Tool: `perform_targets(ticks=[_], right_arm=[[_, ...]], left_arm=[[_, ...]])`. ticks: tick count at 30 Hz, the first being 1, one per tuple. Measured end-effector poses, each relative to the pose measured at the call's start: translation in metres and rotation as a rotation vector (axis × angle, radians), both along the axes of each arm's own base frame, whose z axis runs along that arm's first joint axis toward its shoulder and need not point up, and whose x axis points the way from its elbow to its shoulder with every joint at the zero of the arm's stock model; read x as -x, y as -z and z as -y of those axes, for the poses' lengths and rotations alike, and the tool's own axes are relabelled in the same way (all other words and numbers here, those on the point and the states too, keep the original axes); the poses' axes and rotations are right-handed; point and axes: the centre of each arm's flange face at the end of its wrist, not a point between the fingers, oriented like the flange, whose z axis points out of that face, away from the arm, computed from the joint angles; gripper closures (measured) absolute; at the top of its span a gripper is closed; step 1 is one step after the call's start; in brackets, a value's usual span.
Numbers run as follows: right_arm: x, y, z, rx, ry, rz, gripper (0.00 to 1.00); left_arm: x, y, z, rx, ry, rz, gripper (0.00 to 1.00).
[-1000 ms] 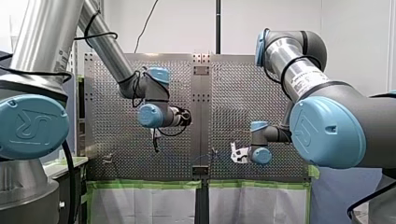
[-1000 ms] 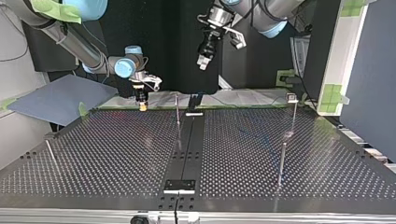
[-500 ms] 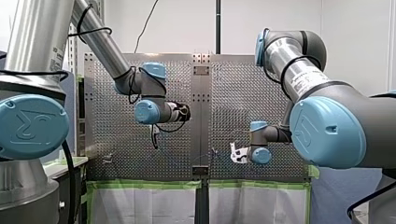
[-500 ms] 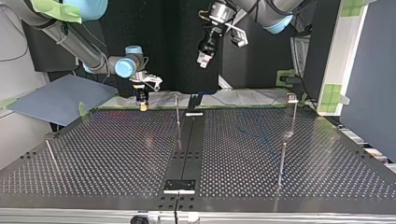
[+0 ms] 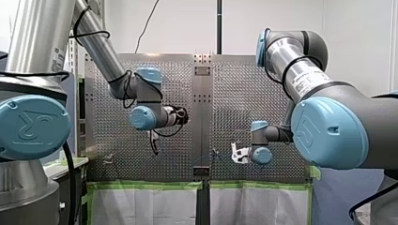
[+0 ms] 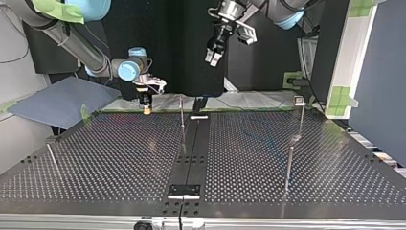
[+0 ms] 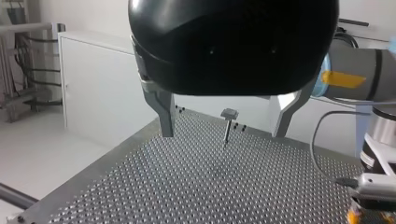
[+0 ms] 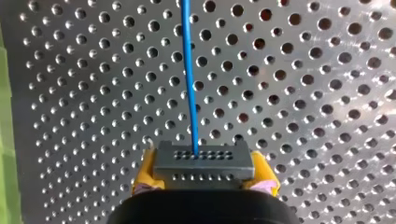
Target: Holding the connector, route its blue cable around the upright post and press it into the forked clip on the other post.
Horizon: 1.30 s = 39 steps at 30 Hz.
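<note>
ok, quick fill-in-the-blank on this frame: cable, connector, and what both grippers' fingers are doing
1. The cable running out of the connector is ___.
2. My right gripper clamps the connector between two ___ pads.
3. My left gripper holds nothing, and its metal fingers are ___.

Missing words: blue; yellow; open
</note>
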Motion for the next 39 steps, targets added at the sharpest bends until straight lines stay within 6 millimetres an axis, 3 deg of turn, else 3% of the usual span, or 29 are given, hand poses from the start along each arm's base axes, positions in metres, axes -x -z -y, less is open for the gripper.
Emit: perform_targets(ticks=[7,15,33,39], right_arm=[[0.005,-0.004,0.003,-0.018,0.050,-0.028,0.64],[0.003,-0.034,0.006,-0.003,0.068,-0.029,0.64],[-0.014,-0.118,-0.005,-0.009,0.062,0.011,0.64],[-0.014,-0.157,0.002,0.023,0.084,0.031,0.64]], left_arm=[[0.003,0.006,-0.009,-0.057,-0.053,-0.007,0.02],[0.003,0.008,-0.016,-0.103,-0.111,-0.007,0.02],[0.002,0.006,-0.013,-0.092,-0.096,0.001,0.02],[0.002,0.007,-0.014,-0.094,-0.095,-0.001,0.02]])
